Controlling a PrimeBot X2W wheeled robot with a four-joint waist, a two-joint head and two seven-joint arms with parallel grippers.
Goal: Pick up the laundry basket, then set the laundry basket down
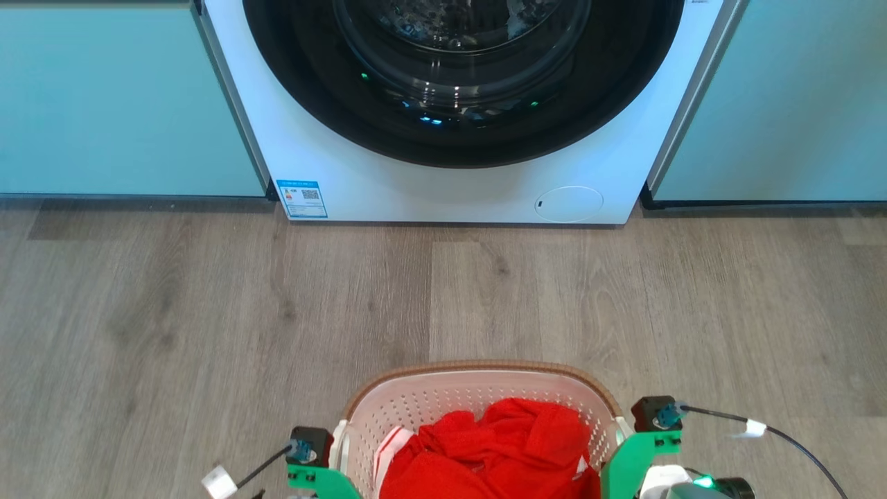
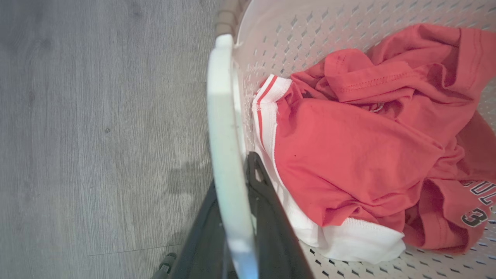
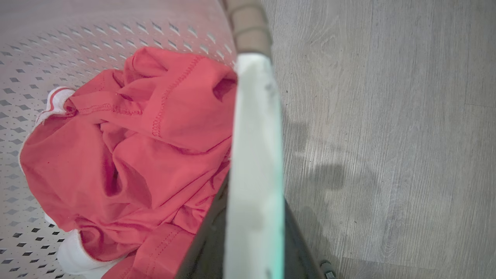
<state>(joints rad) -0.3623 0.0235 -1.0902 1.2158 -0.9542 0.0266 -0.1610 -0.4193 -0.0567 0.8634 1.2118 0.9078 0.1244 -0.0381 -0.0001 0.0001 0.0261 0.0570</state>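
Closest in, the left gripper (image 2: 232, 170) has its two dark fingers closed on the left handle (image 2: 224, 116), one finger outside the white strap and the other just inside the basket wall. The right gripper (image 3: 255, 193) mirrors it, pinched shut across the right handle (image 3: 255, 116). The pairing makes sense to me. The laundry basket (image 1: 423, 405) is wide, and a hold on both sides at once should keep it level rather than letting it swing off one arm.

The basket sits between the two grippers, its brown rim (image 1: 485, 365) curving away ahead of the fingers. Just inward of each pinch, a red shirt (image 1: 499, 443) with white trim lies crumpled in a heap, low enough not to spill. Whether the bottom is off the wooden floor (image 1: 208, 312) I cannot tell, since the underside is hidden. A faint shadow lies on the boards just outside each handle.

Well ahead of the grippers, across bare floor, stands a white washing machine (image 1: 450, 194) with a dark round door, flanked by pale teal cabinets (image 1: 104, 104). I'd guess the basket faces it so the load ends up near that door.
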